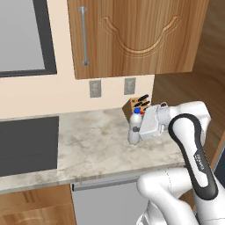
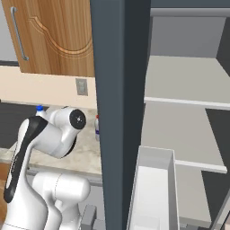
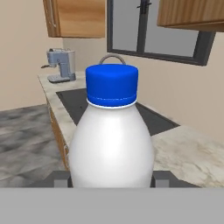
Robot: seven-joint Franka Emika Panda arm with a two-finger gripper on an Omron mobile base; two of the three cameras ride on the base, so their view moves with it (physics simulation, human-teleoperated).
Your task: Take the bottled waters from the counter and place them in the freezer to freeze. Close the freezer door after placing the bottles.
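Beige marbled counter [image 1: 96,140] runs across the left base view under a wooden wall cabinet [image 1: 136,37], with the black cooktop [image 1: 28,145] at its left and a grey dishwasher front [image 1: 105,204] cut off by the lower edge. Held in the air above the counter's right part is the blue-capped bottle [image 1: 134,128], upright, with the gripper [image 1: 139,129] pressed against its right side; the white hand hides the fingers, so the clamp itself is hard to make out here. Just behind, a knife block [image 1: 137,104] sits by the wall, and a speck of red beside the blue cap hints at the red-capped bottle [image 1: 142,113], mostly hidden by the hand. From the right base view, the freezer door [image 2: 119,112] stands open as a dark panel down the middle, covering much of the counter; the freezer [image 2: 188,121] shows pale shelves and a pulled-out drawer [image 2: 152,193]. The red-capped bottle peeks out at the door's left edge [image 2: 96,128], and the blue cap [image 2: 39,108] shows above the arm's elbow. Along the hand view, the blue-capped bottle [image 3: 112,140] sits between the two dark fingertips [image 3: 162,178], which touch its sides: closed on it. Far behind stands a coffee machine [image 3: 61,64].
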